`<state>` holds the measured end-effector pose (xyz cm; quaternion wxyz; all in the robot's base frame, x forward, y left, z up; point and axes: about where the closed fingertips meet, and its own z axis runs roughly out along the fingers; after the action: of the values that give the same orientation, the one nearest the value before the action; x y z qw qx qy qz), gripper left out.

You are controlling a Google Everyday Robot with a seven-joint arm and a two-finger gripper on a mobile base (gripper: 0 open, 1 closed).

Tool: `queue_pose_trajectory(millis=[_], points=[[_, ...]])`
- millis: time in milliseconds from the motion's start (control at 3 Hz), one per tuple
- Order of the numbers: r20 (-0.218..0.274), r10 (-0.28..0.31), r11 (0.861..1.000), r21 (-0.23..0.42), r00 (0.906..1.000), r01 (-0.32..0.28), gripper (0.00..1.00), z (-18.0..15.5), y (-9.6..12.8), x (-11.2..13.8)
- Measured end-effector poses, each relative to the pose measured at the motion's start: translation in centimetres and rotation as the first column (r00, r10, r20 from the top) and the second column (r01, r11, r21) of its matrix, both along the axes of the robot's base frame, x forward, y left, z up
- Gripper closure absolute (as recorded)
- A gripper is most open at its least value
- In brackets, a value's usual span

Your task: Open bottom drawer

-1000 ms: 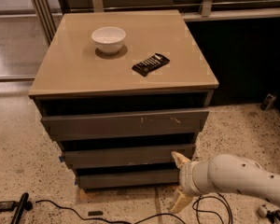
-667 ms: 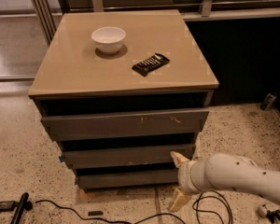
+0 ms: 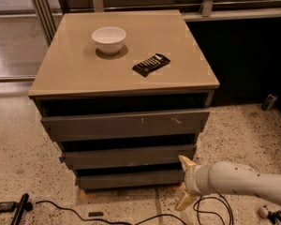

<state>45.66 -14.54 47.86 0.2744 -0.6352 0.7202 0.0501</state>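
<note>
The bottom drawer (image 3: 131, 178) is the narrowest dark-grey front, lowest in the cabinet, just above the floor. Above it sit a slightly wider plain grey front (image 3: 129, 155) and the widest front with pale scratch marks (image 3: 126, 124). My gripper (image 3: 185, 183) on its white arm comes in from the lower right and sits at the right end of the bottom drawer front. Its two pale fingers are spread apart, one by the drawer's upper right corner (image 3: 185, 162) and one near the floor (image 3: 184, 202). It holds nothing.
A white bowl (image 3: 108, 39) and a black snack bar (image 3: 151, 64) lie on the tan cabinet top (image 3: 84, 74). Black cables (image 3: 84, 212) and a black tool (image 3: 19, 209) lie on the speckled floor in front. A dark wall is to the right.
The gripper has moved down and very slightly to the right at the bottom drawer's right end. The drawers have not moved.
</note>
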Motion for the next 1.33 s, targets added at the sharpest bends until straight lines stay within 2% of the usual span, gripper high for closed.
queue_pose_trajectory(millis=[667,1000,1333], points=[[-0.005,0.014,0.998,0.064,0.9999,-0.014,0.0,-5.7,-0.9,1.2],[-0.02,0.08,0.987,0.143,0.9966,-0.077,0.0,-10.8,0.2,3.9],[-0.02,0.08,0.987,0.143,0.9966,-0.077,0.0,-10.8,0.2,3.9]])
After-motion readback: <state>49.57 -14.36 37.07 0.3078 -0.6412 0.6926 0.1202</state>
